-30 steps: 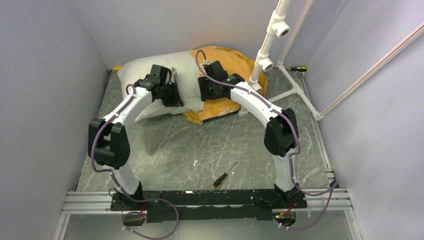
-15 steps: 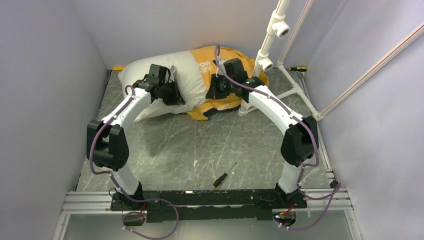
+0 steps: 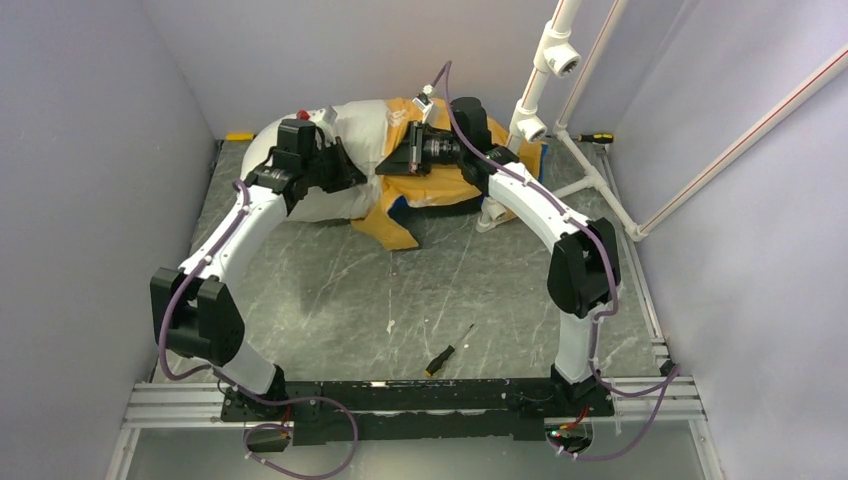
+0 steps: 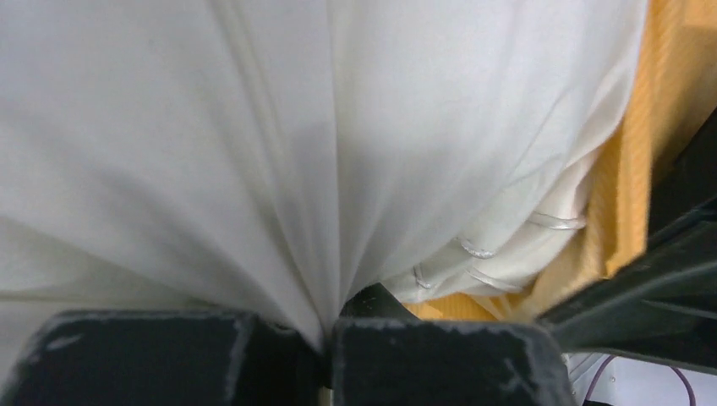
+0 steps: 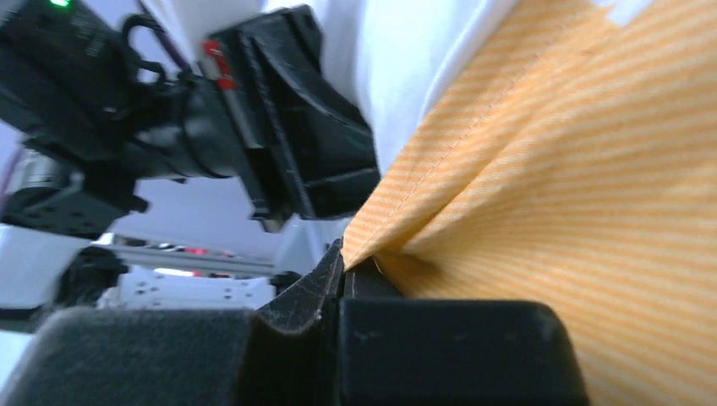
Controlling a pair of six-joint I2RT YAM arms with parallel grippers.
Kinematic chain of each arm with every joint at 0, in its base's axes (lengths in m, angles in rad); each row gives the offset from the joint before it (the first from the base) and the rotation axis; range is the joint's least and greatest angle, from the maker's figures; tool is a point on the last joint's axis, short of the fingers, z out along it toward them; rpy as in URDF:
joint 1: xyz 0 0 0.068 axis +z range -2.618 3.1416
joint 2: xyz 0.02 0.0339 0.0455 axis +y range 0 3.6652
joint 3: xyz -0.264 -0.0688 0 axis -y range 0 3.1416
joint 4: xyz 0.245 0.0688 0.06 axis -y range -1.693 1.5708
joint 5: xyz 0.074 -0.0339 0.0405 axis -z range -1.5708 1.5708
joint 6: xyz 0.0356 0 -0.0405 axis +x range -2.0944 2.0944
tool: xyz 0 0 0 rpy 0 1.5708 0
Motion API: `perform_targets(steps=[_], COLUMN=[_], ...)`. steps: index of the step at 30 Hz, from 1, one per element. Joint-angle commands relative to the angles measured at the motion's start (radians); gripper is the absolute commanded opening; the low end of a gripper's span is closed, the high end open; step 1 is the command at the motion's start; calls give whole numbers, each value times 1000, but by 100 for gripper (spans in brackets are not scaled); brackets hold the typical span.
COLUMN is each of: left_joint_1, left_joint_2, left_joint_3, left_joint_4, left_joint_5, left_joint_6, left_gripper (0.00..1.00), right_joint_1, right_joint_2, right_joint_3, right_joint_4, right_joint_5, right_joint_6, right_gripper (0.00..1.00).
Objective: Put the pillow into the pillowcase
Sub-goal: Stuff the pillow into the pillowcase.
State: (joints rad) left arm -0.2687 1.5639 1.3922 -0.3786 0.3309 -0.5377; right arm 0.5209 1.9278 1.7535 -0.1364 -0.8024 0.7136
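top view, pillow (image 3: 352, 128): lies at the far edge of the table (image 3: 330, 290), near the back wall; left end bare and white; right end sits inside the pillowcase.
top view, pillowcase (image 3: 398, 225): orange side out, bunched over the pillow's right half, with a loose flap hanging down onto the table and a sliver of blue at its edge.
top view, left gripper (image 3: 338, 168): pressed against the near side of the pillow's bare part.
top view, right gripper (image 3: 397, 163): on the pillowcase's mouth edge, just beside the left gripper, both raised off the table.
top view, extras: screwdriver (image 3: 445, 352) lies on the near table, well apart from the fabric; second screwdriver (image 3: 592, 137) lies at the far right; white pipe frame (image 3: 545, 70) stands just right of the pillowcase.
left wrist, left gripper: jaws closed, pinching a fold of white pillow fabric; creases fan out from the pinch.
left wrist, pillowcase: orange strip at the right edge, lying against the pillow's side.
left wrist, right arm: dark shape in the lower right corner; too close to tell which part.
right wrist, right gripper: jaws clamped on a fold of orange striped pillowcase cloth, pulled taut.
right wrist, pillow: white fabric shows above the orange edge.
right wrist, left arm: its black wrist is close by at the upper left, against the pillow.
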Motion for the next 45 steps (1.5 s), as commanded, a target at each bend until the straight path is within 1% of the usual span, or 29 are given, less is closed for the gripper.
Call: perform_targets(steps=[1, 2, 4, 5, 6, 8, 11, 14, 18, 20, 23, 26, 30, 32, 33, 34, 35, 37, 38, 40, 41, 43, 44, 45], left_joint_1=[-48, -47, -44, -42, -41, -41, -44, -66, -113, -128, -138, -142, -147, -147, -147, -147, -147, -146, -143, -136, -130, -125, -124, -124], left_joint_2=[-40, -34, -18, -8, -3, -6, -49, -94, -108, -119, -129, -104, -44, -17, -10, -9, -21, -54, -74, -105, -116, -129, -133, -135], left_joint_3=[104, 119, 140, 149, 152, 130, 34, -32, -10, -17, -63, -74, -48, -21, -8, 2, 2, -21, -35, -58, -68, -79, -81, -82], left_joint_4=[10, -46, -140, -171, -165, -97, 133, 331, 417, 448, 483, 455, 384, 293, 257, 224, 200, 188, 186, 183, 183, 180, 177, 171], left_joint_5=[13, -62, -130, -132, -111, -44, 69, 142, 242, 243, 188, 132, 58, 4, -12, -25, -34, -65, -81, -96, -95, -87, -82, -79], left_joint_6=[12, 22, 28, 28, 34, 29, -10, 6, 81, 94, 83, 76, 55, 45, 50, 54, 58, 63, 63, 42, 30, 10, 3, -1], left_gripper=[0, 0, 0, 0, 0, 0, 0, 0, 0, 0, 0, 0, 0, 0, 0, 0, 0, 0, 0, 0, 0, 0, 0, 0], right_joint_1=[66, 62, 60, 60, 61, 61, 66, 80, 97, 105, 118, 134, 153, 152, 148, 142, 130, 92, 73, 39, 27, 15, 14, 14], right_joint_2=[-30, -32, -27, -20, -12, 9, 67, 133, 233, 290, 352, 342, 283, 255, 237, 214, 180, 89, 50, 2, -11, -35, -38, -38], right_joint_3=[57, 59, 75, 89, 98, 117, 175, 288, 471, 575, 709, 706, 623, 560, 521, 477, 420, 258, 216, 175, 166, 166, 183, 204], right_joint_4=[495, 514, 517, 526, 545, 622, 740, 789, 841, 885, 926, 956, 960, 949, 894, 811, 682, 430, 298, 110, 53, -41, -94, -157], right_joint_5=[-295, -296, -303, -309, -315, -330, -355, -375, -378, -381, -389, -403, -431, -450, -465, -473, -460, -367, -303, -201, -170, -101, -68, -38], right_joint_6=[333, 349, 352, 360, 375, 439, 566, 644, 754, 825, 925, 952, 921, 893, 852, 776, 679, 455, 345, 174, 137, 73, 35, 1], right_gripper=[0, 0, 0, 0, 0, 0, 0, 0, 0, 0, 0, 0, 0, 0, 0, 0, 0, 6, 13, 30, 39, 53, 57, 60])
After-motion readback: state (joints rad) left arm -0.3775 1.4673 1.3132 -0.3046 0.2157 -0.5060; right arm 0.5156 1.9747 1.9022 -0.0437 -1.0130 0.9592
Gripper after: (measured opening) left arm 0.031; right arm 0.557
